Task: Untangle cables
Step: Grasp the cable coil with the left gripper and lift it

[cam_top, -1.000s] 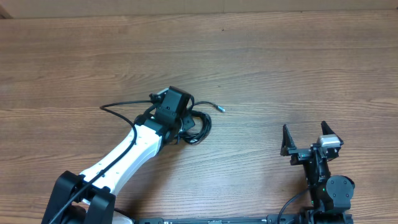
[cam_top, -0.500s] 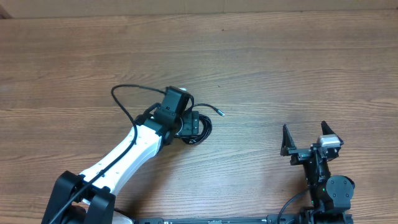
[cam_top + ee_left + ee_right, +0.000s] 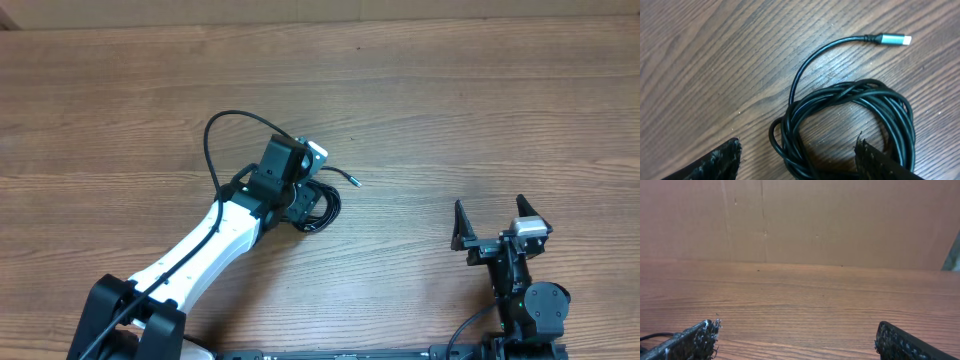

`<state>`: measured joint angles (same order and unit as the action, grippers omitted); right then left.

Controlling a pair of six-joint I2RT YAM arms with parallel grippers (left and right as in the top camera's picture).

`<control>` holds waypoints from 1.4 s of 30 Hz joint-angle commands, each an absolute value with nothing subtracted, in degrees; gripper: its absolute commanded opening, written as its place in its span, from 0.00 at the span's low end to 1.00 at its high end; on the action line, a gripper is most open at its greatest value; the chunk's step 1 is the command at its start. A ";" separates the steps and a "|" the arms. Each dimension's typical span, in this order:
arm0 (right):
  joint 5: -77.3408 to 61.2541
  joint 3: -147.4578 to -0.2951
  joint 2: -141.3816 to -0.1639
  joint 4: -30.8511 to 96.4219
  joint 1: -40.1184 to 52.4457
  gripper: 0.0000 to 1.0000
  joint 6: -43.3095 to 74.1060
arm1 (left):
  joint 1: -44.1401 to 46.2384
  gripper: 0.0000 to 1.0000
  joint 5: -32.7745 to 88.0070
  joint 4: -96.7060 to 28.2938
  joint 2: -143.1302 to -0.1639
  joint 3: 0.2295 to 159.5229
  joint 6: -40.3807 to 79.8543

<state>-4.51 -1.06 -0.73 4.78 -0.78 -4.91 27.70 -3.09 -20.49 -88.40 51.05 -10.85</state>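
Observation:
The cables (image 3: pixel 850 95) lie as one coiled black bundle on the wooden table, with one strand curving out to a silvery plug tip (image 3: pixel 892 39). In the overhead view the bundle (image 3: pixel 324 206) sits just right of my left wrist, and its plug tip (image 3: pixel 352 180) points right. My left gripper (image 3: pixel 797 155) is open and low over the table. Its fingers straddle the left part of the bundle without closing on it. My right gripper (image 3: pixel 500 228) is open and empty at the front right, far from the cables.
A thin black loop (image 3: pixel 213 135) arcs up and left from my left wrist over the table; I cannot tell whether it is an arm lead. The white left arm (image 3: pixel 200 250) crosses the front left. A brown wall (image 3: pixel 800 220) stands behind the table.
My left wrist has turned, and the thin black loop beside it has swung from the left to above the wrist. The bundle and plug tip have barely shifted. The right arm has not moved.

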 commanded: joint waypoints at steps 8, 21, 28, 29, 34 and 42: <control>-4.56 -0.45 -0.16 4.49 -1.15 1.00 -4.71 | 27.35 0.59 -3.40 -17.26 -97.84 51.59 -16.27; -4.56 -0.45 -0.16 4.49 -1.15 1.00 -4.71 | 27.33 0.04 -6.70 -17.91 -99.33 51.59 -2.11; -4.56 -0.45 -0.16 4.49 -1.15 1.00 -4.71 | 27.33 0.04 -15.44 -24.67 -99.31 51.59 30.87; -4.56 -0.45 -0.16 4.49 -1.15 1.00 -4.71 | 27.33 0.04 -15.42 -26.52 -99.31 51.59 35.53; -4.56 -0.45 -0.16 4.49 -1.15 1.00 -4.71 | 27.35 0.69 -11.51 -31.27 -99.31 51.59 39.00; -4.56 -0.45 -0.16 4.49 -1.15 1.00 -4.71 | 27.35 1.00 -9.13 -31.70 -96.95 54.89 23.11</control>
<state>-4.51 -1.06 -0.73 4.75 -0.78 -4.91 27.59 -10.44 -31.64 -98.52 52.42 30.37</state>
